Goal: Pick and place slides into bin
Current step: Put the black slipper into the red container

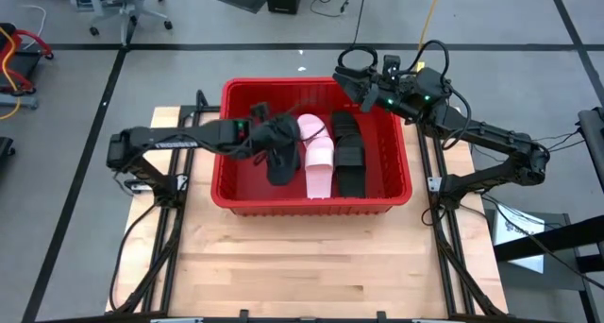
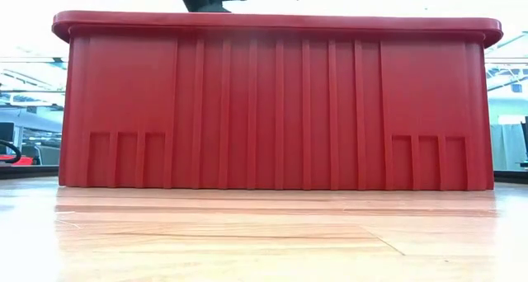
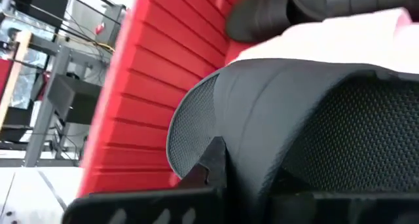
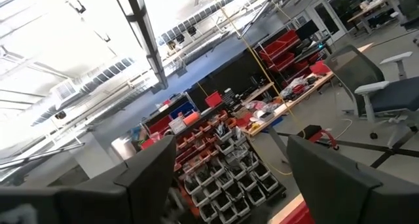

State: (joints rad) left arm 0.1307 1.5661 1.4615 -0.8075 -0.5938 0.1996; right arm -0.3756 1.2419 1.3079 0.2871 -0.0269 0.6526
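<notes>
From table level the bin [image 2: 272,101] wall hides everything inside. From above, it holds three black slides and two pink slides [image 1: 317,156]; others cannot be made out. The left gripper [image 1: 274,134], inside the bin, is clamped on a black slide [image 1: 280,158]. The right gripper [image 1: 351,85] hovers wide over the bin's far right corner.
</notes>
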